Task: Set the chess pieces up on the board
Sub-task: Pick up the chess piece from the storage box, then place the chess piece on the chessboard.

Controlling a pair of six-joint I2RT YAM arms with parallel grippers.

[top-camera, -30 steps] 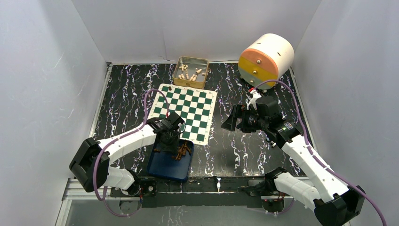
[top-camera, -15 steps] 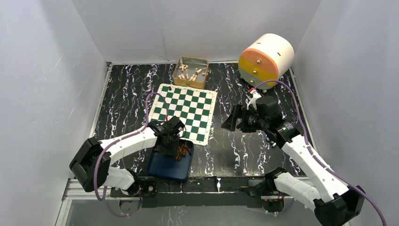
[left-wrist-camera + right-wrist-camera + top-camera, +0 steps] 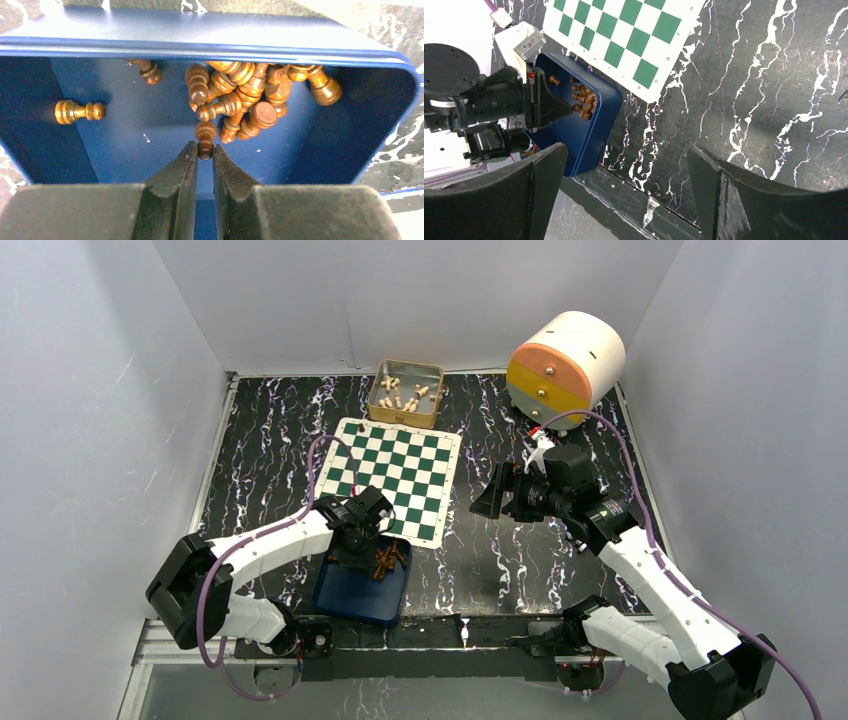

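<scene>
Left jaws clenched on one pawn inside the blue tray at the near worktop edge. The pawn lies flat, long axis pointing straight away from the jaws, only its near end between the tips. The heap of chess pieces is just past it. Left arm is far nearer; right jaws are spread wide, empty, well apart to the right. The board is just beyond the tray. Since a second ago the left jaws have narrowed onto the pawn; right arm unmoved.
</scene>
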